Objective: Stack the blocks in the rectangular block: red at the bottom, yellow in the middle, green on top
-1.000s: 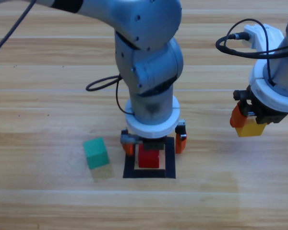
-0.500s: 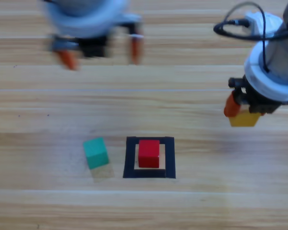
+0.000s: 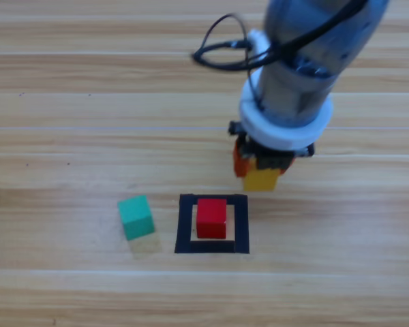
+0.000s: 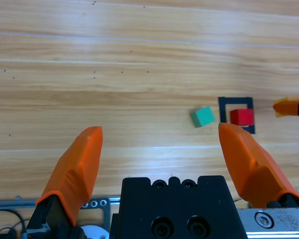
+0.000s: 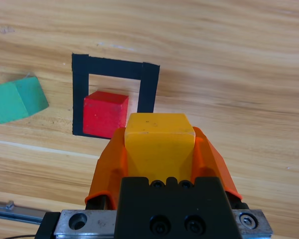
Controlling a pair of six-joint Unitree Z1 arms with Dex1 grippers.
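Observation:
The red cube (image 3: 211, 218) rests on the bare wood inside the black tape frame (image 3: 240, 225), toward its left side in the right wrist view (image 5: 105, 113). My right gripper (image 3: 261, 174) is shut on the yellow cube (image 3: 262, 180) and hovers just beyond the frame's far right corner. To the left of the frame, the teal-green cube (image 3: 135, 216) sits on the table. My left gripper (image 4: 159, 129) is open and holds nothing. It is out of the high view, and it sees the green cube (image 4: 203, 116) and red cube (image 4: 241, 117) from far back.
The right arm's grey body and black cable (image 3: 221, 51) hang over the table's middle, behind the frame. Bare wooden table (image 3: 68, 122) lies around the cubes on every side.
The left gripper let go of the red cube in the frame, rose and left the high view. The right arm swung left with the yellow cube, from the right edge to just beyond the frame.

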